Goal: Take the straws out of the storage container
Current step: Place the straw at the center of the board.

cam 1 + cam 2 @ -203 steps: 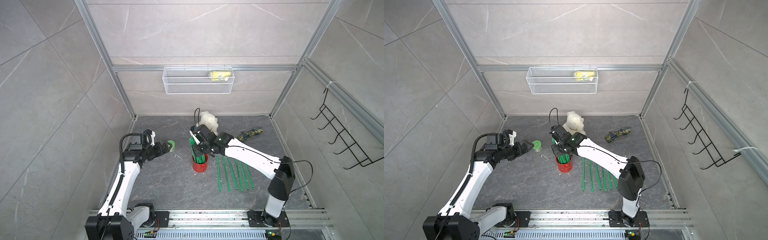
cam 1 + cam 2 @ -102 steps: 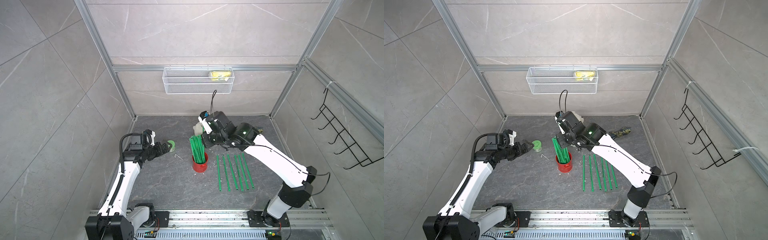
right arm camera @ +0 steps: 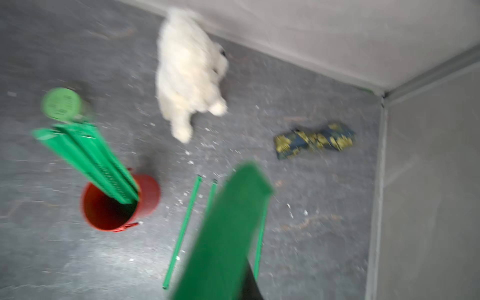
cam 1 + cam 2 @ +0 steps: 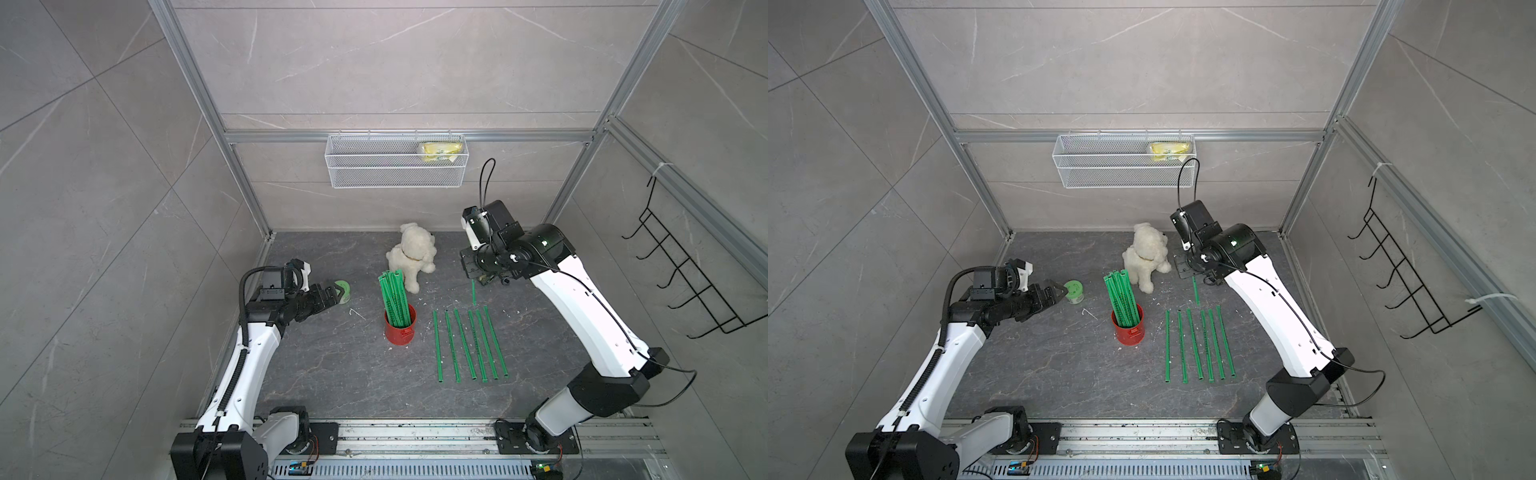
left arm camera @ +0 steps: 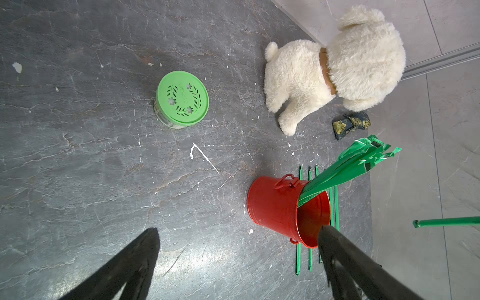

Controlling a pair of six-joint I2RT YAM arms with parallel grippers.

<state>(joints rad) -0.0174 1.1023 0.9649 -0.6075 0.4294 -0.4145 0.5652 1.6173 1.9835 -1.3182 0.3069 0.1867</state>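
The right gripper (image 4: 478, 277) has swung away from the storage container (image 4: 400, 330) since half a second ago. It now hangs over the worktop (image 4: 332, 365) toward its back right corner, its fingers pinched narrow on a single straw (image 4: 473, 291) that points down from them (the wrist view shows it only as a broad green blur). Whether the straw's lower end touches the surface cannot be told. The left arm has not shifted: the left gripper (image 4: 332, 296) hovers near the left edge with its fingers spread wide and nothing between them, just beside the green-lidded jar (image 4: 344, 286). The red container stands upright near the middle of the worktop, and a bundle of straws (image 4: 394, 298) leans in it toward the back left, reaching well above its rim. To its right six straws (image 4: 468, 345) lie flat side by side, running front to back, apart from the container. A white plush dog (image 4: 412, 252) sits behind the container near the back edge, and a patterned cloth bundle (image 5: 351, 124) lies beside it toward the back right corner
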